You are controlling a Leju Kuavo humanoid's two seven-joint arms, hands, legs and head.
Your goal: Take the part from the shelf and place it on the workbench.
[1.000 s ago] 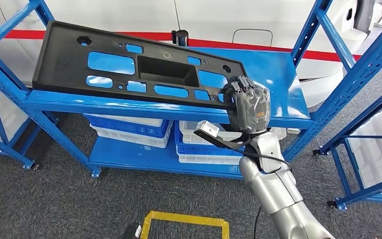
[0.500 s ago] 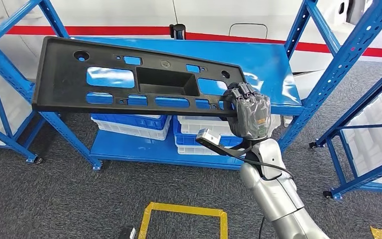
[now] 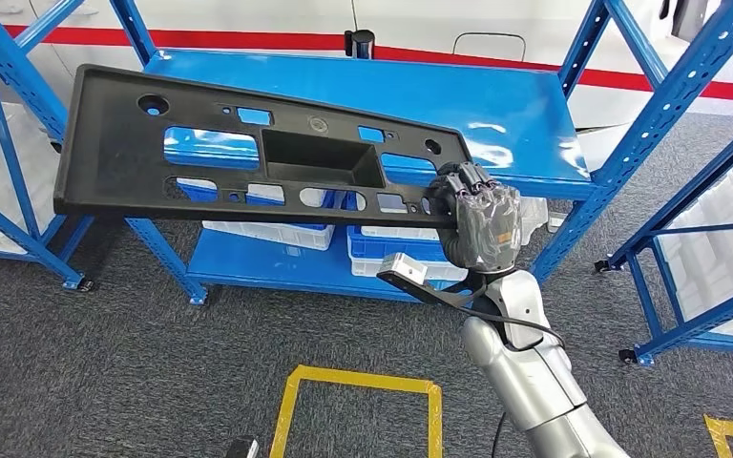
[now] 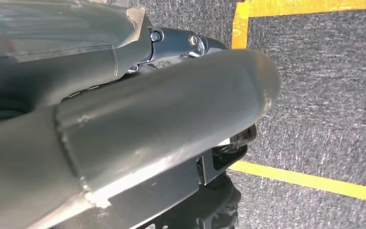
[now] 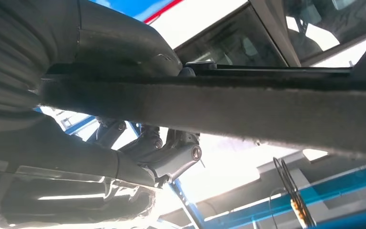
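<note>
The right arm (image 3: 525, 372) is raised from the lower right of the head view and is angled up and forward, its silver forearm ending at a wrist from which a small camera bracket (image 3: 403, 270) juts toward the left. The right hand (image 3: 477, 221) is held with its back toward the camera, and its fingers (image 3: 456, 183) are curled over the right end of the part (image 3: 248, 162). The part, a long flat black plastic panel with a deep rectangular recess in the middle and several cut-outs, is gripped at that end alone and is carried nearly level, tilted slightly, with its far end reaching out to the left. It is held in the air in front of the blue shelf (image 3: 496, 114), above floor level, and it overlaps the front edge of the upper shelf board as seen from the head; whether it touches that edge cannot be told. In the right wrist view the panel's edge (image 5: 228, 107) is seen as a dark band passing between the thumb (image 5: 119, 43) and the darker fingers.

White and blue bins (image 3: 277, 234) are stacked on the lower shelf board. Yellow tape lines (image 3: 353, 386) are marked on the grey carpet.

The left hand (image 4: 124, 129) is seen close up in its wrist view above the carpet; whether it is open or closed cannot be told.
</note>
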